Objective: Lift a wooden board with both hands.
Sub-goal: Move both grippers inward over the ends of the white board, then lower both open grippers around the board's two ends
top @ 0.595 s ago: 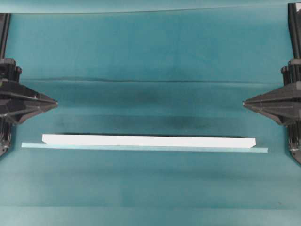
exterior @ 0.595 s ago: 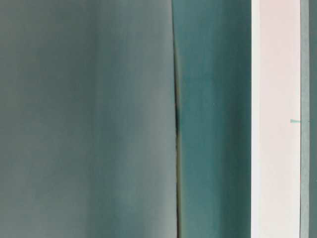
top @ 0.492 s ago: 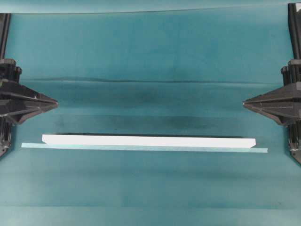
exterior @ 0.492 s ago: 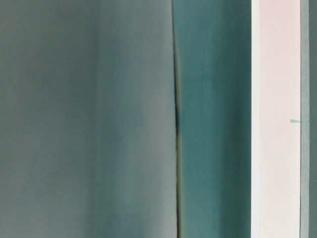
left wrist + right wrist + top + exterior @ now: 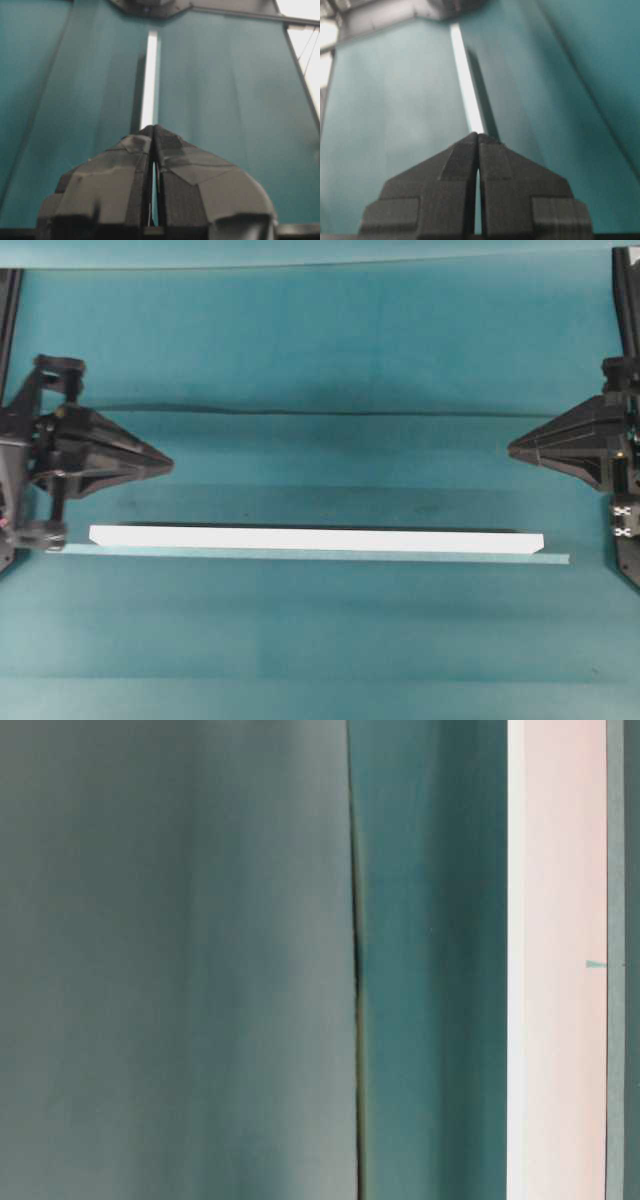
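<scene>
Teal cloth [image 5: 330, 350], smooth with faint creases, covers the table. One wooden board [image 5: 315, 538] lies flat on it: long, narrow, bright white, straight-edged, beside one thin pale teal strip [image 5: 555, 559]. Two black pointed grippers, left gripper [image 5: 165, 462] and right gripper [image 5: 512, 449], have fingers pressed together, holding nothing, apart from the board.

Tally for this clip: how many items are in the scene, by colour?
White: 1, the board
Pale teal: 1, the strip lying along the board's near edge
Black: 2, the left gripper and right gripper, both with jaws shut
Total: 4
</scene>
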Motion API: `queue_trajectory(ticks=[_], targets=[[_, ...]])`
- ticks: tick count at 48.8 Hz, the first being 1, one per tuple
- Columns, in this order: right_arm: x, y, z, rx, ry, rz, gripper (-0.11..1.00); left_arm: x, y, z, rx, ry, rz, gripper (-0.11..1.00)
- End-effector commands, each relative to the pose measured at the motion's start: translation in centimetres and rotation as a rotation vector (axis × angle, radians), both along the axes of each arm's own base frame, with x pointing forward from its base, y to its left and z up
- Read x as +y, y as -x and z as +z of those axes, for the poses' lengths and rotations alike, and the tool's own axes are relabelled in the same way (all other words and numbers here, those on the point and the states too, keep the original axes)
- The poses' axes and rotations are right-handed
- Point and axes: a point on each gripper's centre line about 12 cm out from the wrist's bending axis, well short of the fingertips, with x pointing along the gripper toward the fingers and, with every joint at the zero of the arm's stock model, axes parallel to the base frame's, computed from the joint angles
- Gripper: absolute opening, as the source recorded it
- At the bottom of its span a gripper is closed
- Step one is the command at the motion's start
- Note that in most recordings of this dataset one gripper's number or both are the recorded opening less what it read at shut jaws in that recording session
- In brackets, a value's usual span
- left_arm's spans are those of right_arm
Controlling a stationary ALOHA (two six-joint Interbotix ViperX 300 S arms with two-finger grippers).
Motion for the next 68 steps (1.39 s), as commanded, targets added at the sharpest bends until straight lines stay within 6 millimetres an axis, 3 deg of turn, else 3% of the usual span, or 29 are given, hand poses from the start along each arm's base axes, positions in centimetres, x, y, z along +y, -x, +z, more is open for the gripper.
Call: queue_trajectory(ticks=[1, 14, 33, 53, 62, 68], targets=[[0.1, -0.4, 0.1, 0.094, -0.025, 0.008, 0.0, 0.2, -1.1, 0.9, 0.053, 0.019, 0.014, -0.02], [0.7, -2.2, -0.8, 0.321, -0.037, 0.063, 0.0, 0.2, -3.5, -0.8, 0.309, 0.023, 0.023, -0.02], [1.5, -5.1, -2.9, 0.618, -0.01, 0.164, 0.0, -0.4, -4.6, -3.0, 0.701, -0.03, -0.024, -0.02], [1.5, -7.0, -4.4, 0.792, 0.066, 0.282, 0.0, -0.4, -5.0, -3.3, 0.761, -0.096, -0.074, -0.02], [1.5, -7.6, -4.7, 0.841, 0.066, 0.298, 0.1, -0.1, -4.7, -3.7, 0.774, -0.084, -0.059, 0.01], [1.5, -7.9, -4.8, 0.842, 0.073, 0.305, 0.33, 0.1, -4.5, -4.2, 0.787, -0.064, -0.039, 0.16]])
